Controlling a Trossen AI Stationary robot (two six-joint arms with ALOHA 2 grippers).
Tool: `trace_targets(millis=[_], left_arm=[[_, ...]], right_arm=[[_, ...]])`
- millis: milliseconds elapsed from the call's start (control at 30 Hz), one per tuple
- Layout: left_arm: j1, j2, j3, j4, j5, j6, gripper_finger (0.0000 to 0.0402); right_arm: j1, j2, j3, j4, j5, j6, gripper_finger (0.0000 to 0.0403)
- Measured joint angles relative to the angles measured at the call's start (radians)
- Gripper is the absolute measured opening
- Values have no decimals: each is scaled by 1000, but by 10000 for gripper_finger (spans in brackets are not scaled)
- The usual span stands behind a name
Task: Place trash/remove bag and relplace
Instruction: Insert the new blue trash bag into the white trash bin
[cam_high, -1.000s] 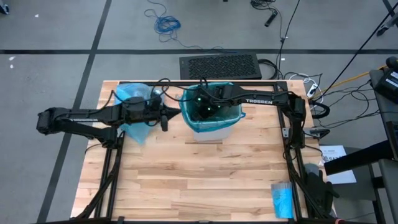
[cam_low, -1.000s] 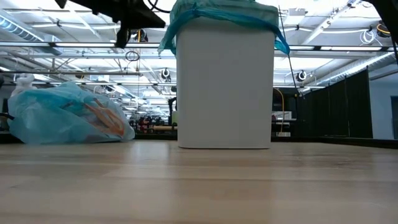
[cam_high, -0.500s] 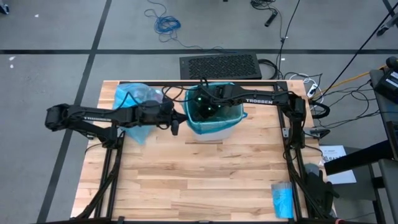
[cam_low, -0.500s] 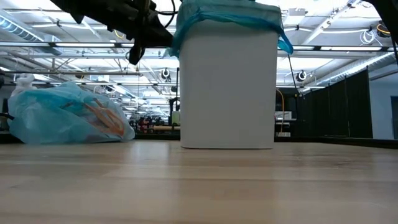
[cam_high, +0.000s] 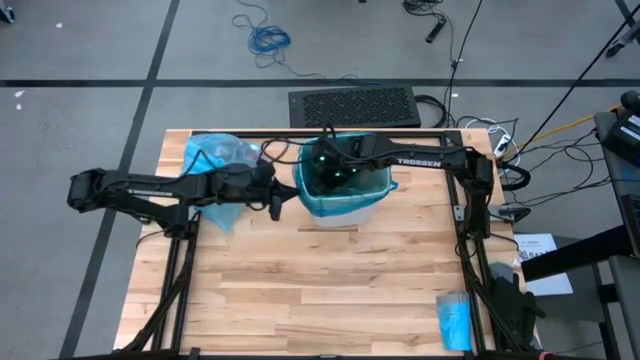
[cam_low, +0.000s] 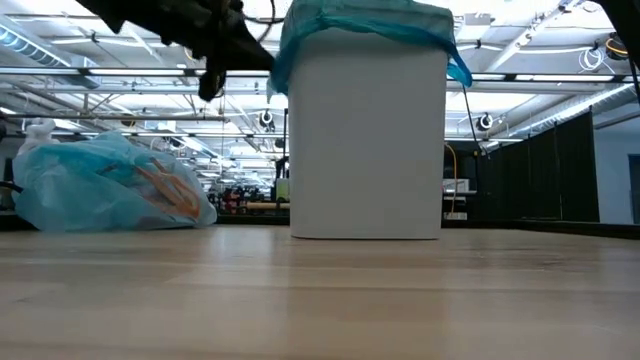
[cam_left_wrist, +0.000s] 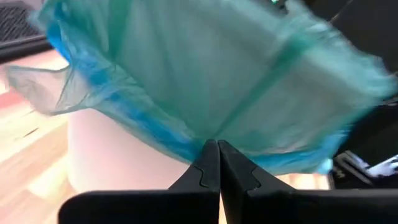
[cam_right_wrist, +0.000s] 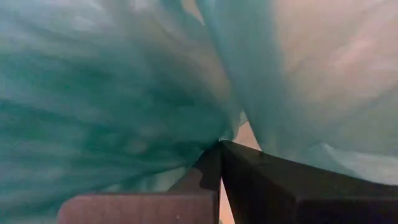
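A white bin stands at the table's far middle, lined with a teal-green plastic bag whose edge is turned down over the rim. My left gripper is shut at the bin's left side, its tips at that turned-down edge. My right gripper reaches down into the bin and is shut on the liner. The light sky-blue bag lies bunched on its side on the table at the far left, and brownish trash shows through it. My left gripper comes nearly level from the table's left, and its shut fingertips meet the lower hem of the liner's turned-down edge on the bin's left side. Whether plastic lies between the fingers cannot be told. My right gripper slants down into the bin from the right. Folds of the liner's inner wall gather at its shut fingertips. One layer or several, I cannot tell.
A small bright-blue roll lies at the near right corner. A black frame rail runs along the far edge above the bin. Bare wooden tabletop fills the near half.
My left gripper, shut throughout, has gone toward the table's right and a little down, from clear of the bin to the liner's turned-down edge at the bin's left side.
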Motion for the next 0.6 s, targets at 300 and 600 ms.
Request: trace_targets(millis=[300,600], left_arm=[[-54,-127,0,-62,-20,8,0],[-148,-124,0,-31,-106,-7,0]], right_arm=[[0,-113,0,-39,36,12,0],[-2,-313,0,16,83,-4,0]])
